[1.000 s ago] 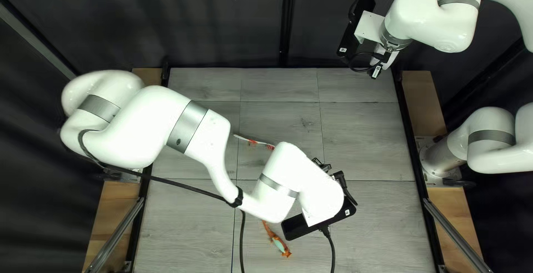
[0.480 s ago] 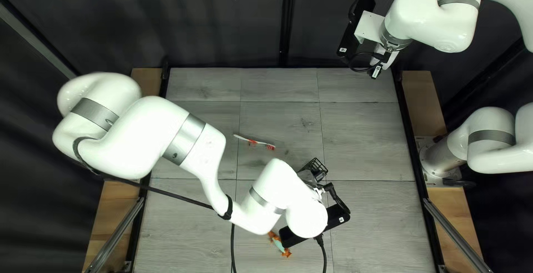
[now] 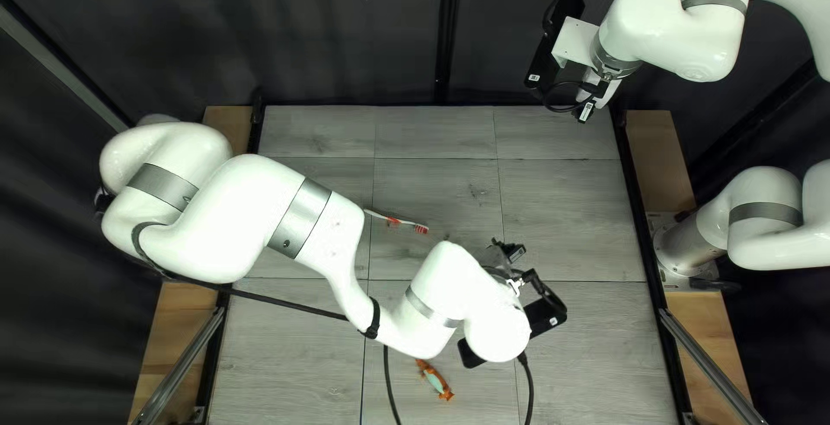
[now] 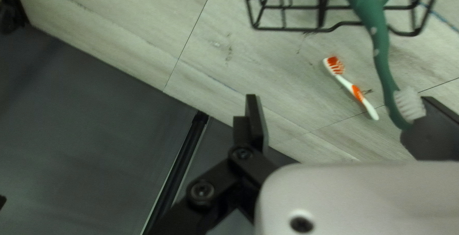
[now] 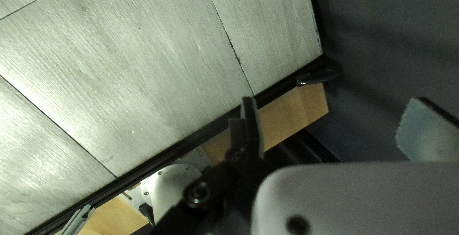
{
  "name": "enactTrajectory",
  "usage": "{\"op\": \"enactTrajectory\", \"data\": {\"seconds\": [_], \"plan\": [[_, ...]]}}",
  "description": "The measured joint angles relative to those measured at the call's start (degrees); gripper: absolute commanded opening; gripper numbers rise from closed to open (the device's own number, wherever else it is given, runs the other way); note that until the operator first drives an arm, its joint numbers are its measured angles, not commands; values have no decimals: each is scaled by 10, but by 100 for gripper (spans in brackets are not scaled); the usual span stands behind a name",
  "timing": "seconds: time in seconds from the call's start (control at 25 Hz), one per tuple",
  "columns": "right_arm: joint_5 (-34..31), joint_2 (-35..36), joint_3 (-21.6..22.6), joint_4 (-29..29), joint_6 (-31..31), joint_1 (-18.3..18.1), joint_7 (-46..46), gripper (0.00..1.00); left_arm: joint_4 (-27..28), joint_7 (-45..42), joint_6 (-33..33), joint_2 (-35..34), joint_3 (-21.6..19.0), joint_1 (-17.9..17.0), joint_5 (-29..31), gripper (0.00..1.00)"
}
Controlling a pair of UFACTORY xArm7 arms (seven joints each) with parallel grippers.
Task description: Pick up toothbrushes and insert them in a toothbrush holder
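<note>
Have L gripper (image 3: pixel 510 252) over counter (image 3: pixel 562 196), w/ wide gap betw. fingers. See green toothbrush (image 4: pixel 381 55) crossing wire holder (image 4: pixel 291 28), bristles by one finger; can't tell if touching. See orange-white toothbrush (image 3: pixel 398 221) w/ room betw. it & far edge, orange-teal toothbrush (image 3: pixel 434 380) toward near edge. Have R gripper (image 3: pixel 586 112) by far R corner, w/ fingers apart.

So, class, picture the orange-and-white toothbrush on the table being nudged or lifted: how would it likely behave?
The orange-and-white toothbrush is probably stiff, as its slim handle looks like molded plastic. That slimness also suggests it is light, so a push at one end might swivel it. The bristles jutting from its head would likely keep it from rolling far.
</note>
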Motion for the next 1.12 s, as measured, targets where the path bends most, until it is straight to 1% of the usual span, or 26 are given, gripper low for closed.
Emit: {"op": "enactTrajectory", "data": {"seconds": [0.36,0.48,0.56,0.68,0.84,0.92,1.0,1.12], "plan": [[0,0,0,0,0,0,0,100,30,1,-6,13,11,5,13,100],[0,0,0,0,0,0,0,100,29,-3,-8,11,12,4,17,100],[0,0,0,0,0,0,0,100,16,-7,-11,-2,11,1,19,100],[0,0,0,0,0,0,0,100,-33,-19,-22,-49,8,-3,23,100],[0,0,0,0,0,0,0,100,-128,-31,-61,-135,-2,-4,16,100],[0,0,0,0,0,0,0,100,-175,-33,-79,-175,-7,-1,2,100],[0,0,0,0,0,0,0,100,-234,-36,-100,-224,-11,4,-22,100],[0,0,0,0,0,0,0,100,-307,-49,-129,-280,-8,16,-60,100]]}}
